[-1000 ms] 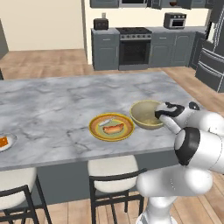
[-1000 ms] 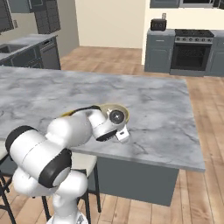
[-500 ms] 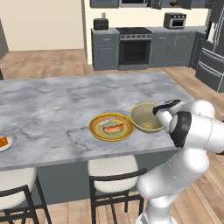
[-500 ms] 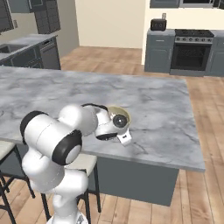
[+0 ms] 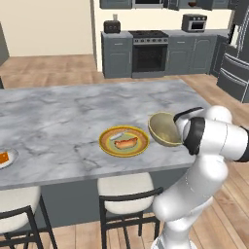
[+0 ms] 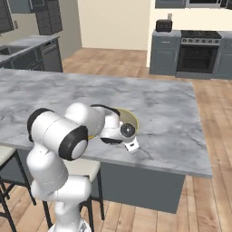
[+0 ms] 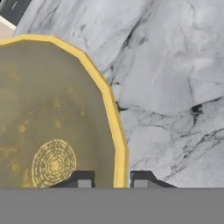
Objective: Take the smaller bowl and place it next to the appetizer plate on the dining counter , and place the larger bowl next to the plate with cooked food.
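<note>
While your table (image 5: 58, 121) carried both plates, you were on the second half of the job: the large bowl (image 5: 164, 129) sat on it just right of the yellow plate (image 5: 124, 141), with the small plate (image 5: 6, 158) far off at the left edge. Your jaws straddled the bowl's rim, gripping it. Your next move, I judge, was to open fully and lift clear without tipping the bowl.

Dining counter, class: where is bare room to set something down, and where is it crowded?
Free: the dining counter behind the yellow plate to its far edge, and between that plate and the small plate. Crowded: the near right, where plate, bowl and gripper bunch.
</note>
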Controlling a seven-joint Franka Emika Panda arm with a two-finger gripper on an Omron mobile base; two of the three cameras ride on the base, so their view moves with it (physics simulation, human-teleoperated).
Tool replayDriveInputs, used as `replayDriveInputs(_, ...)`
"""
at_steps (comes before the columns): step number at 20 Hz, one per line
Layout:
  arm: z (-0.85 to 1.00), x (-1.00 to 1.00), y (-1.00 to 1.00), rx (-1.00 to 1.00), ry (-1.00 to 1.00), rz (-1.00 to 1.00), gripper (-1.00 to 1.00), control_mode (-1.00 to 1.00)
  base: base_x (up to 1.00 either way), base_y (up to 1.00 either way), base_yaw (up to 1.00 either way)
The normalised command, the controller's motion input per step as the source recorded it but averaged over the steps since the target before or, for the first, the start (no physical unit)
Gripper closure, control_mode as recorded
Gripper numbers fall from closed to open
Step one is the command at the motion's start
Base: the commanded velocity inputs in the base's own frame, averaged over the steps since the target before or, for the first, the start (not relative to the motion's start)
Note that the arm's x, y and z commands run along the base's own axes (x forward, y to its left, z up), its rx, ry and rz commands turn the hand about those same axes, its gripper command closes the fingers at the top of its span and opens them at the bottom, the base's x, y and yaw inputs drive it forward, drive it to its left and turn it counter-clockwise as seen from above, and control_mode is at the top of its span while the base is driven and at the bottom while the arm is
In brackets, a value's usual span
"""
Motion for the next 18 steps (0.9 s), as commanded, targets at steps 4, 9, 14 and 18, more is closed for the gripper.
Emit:
replayDriveInputs(4, 0.58, -0.03, 0.00, 0.00, -0.03, 0.00, -1.00, -1.00, 0.00, 0.00, 0.00)
replayDriveInputs(9, 0.87, -0.10, 0.00, 0.00, -0.01, 0.00, -1.00, -1.00, 0.00, 0.00, 0.00)
replayDriveInputs(14, 0.96, -0.50, 0.21, 0.00, 0.00, 0.05, -1.00, -1.00, 0.00, 0.00, 0.00)
replayDriveInputs(18, 1.00, -0.43, 0.02, 0.00, 0.09, 0.04, -1.00, -1.00, 0.00, 0.00, 0.00)
